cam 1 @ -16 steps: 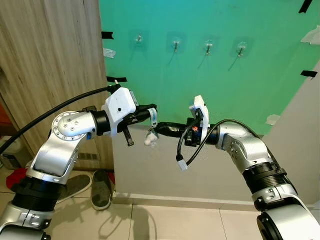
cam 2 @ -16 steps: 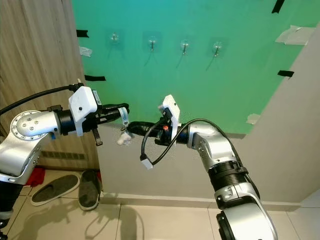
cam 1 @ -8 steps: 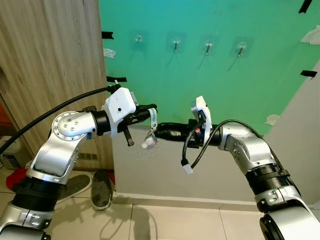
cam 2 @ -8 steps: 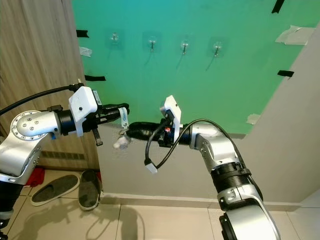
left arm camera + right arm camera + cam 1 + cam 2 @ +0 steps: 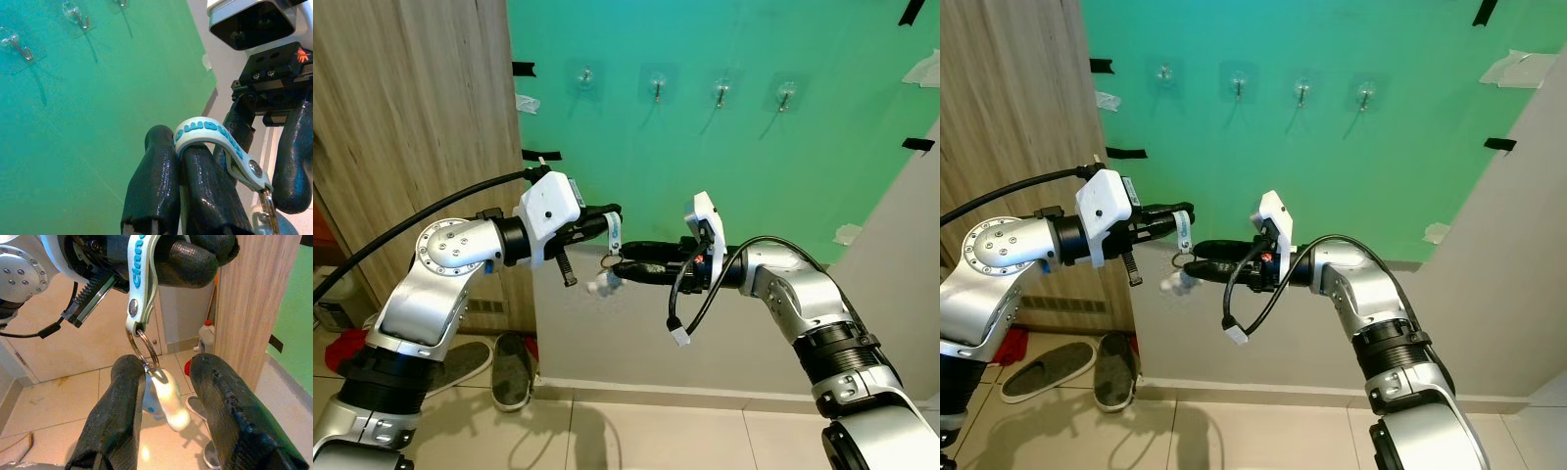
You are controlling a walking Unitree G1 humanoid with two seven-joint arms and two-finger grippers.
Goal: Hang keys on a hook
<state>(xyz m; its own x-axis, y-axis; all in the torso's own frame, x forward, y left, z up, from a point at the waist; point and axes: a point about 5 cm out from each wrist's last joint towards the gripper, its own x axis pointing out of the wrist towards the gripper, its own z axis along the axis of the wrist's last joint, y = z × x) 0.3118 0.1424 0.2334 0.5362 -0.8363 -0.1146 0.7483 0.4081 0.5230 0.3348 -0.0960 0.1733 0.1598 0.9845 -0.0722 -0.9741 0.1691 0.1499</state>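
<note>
Nearest, the left gripper (image 5: 610, 220) is clamped on the white strap (image 5: 138, 264) from which the keys (image 5: 604, 282) dangle, the right gripper (image 5: 622, 271) jaws spread around them, while four hooks (image 5: 657, 90) sit on the green wall (image 5: 724, 166) beyond.

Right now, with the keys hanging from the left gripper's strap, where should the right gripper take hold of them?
At the metal ring just under the strap, coming from below and the side. The left gripper pinches the strap's top loop, so the ring hangs free between the right gripper's open fingers; the pale fob below swings loosely.
</note>
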